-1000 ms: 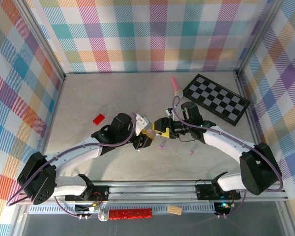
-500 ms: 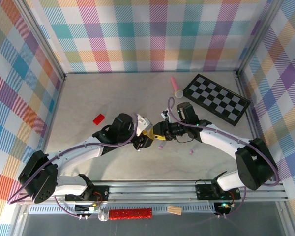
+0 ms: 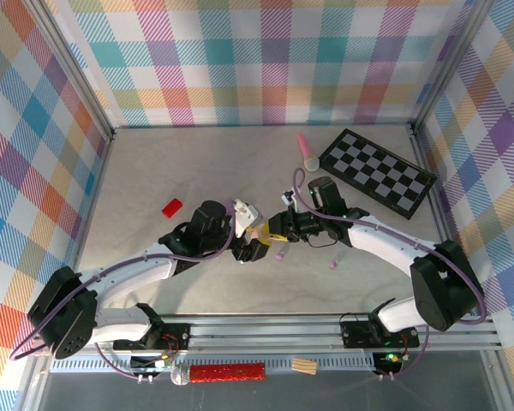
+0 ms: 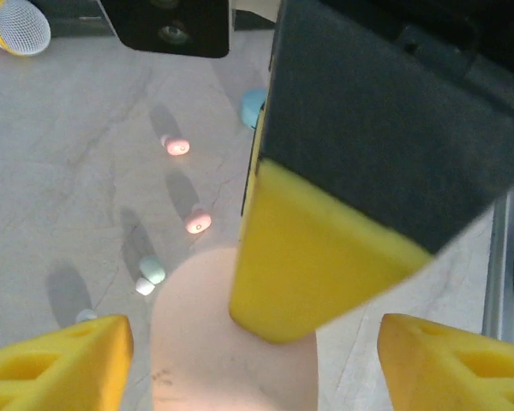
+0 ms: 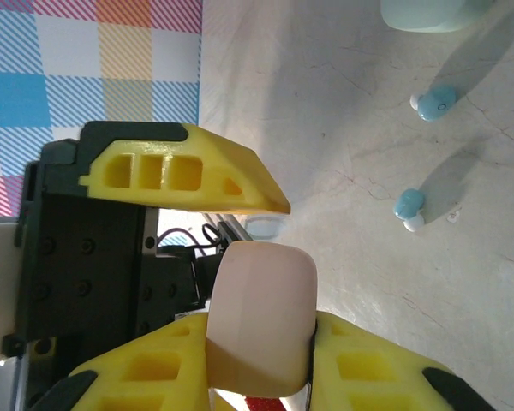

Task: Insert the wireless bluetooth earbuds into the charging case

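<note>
In the top view I see the two arms meeting at mid-table. A purple earbud lies on the table just on the near side of the fingers, and another purple bud lies further right, near the right arm. Both are tiny and short-stemmed. The left gripper and right gripper are tip to tip here, and I cannot tell their openings from this height. The toy microphone and checkerboard sit at the far right, well apart from a red block on the left.

On the left wrist camera, the left gripper is released: its yellow fingertips stand wide, clear of the pink charging case between them. A yellow-tipped finger of the right gripper presses on the top of that case. Beyond it, two pink earbuds and a mint earbud lie loose on the table.

On the right wrist camera, the right gripper is clamped on the pink charging case, a smooth rounded oval wedged between its two yellow pads, touching both. A left finger hangs just above it. Two blue earbuds rest on the table to the right, near a mint case at the top edge.
</note>
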### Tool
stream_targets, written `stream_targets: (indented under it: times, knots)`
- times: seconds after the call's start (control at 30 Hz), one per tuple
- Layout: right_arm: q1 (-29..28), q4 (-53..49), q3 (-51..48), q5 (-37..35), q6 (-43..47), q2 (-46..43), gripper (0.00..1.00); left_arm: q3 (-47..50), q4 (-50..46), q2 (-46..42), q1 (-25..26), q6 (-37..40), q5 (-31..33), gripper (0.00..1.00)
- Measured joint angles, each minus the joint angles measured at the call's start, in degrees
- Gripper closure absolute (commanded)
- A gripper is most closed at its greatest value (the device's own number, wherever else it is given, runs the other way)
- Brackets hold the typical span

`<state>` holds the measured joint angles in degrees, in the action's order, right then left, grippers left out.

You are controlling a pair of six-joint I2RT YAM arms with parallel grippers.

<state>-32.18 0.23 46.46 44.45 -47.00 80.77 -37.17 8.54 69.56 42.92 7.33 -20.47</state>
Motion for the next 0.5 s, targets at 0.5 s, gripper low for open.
stream_targets:
  times: [0.5]
  knots:
    - [8.57,33.59,-8.09,8.68,-26.38,-5.55,0.9,12.41,37.13,-4.42,0.2,-2.49,3.54,0.01]
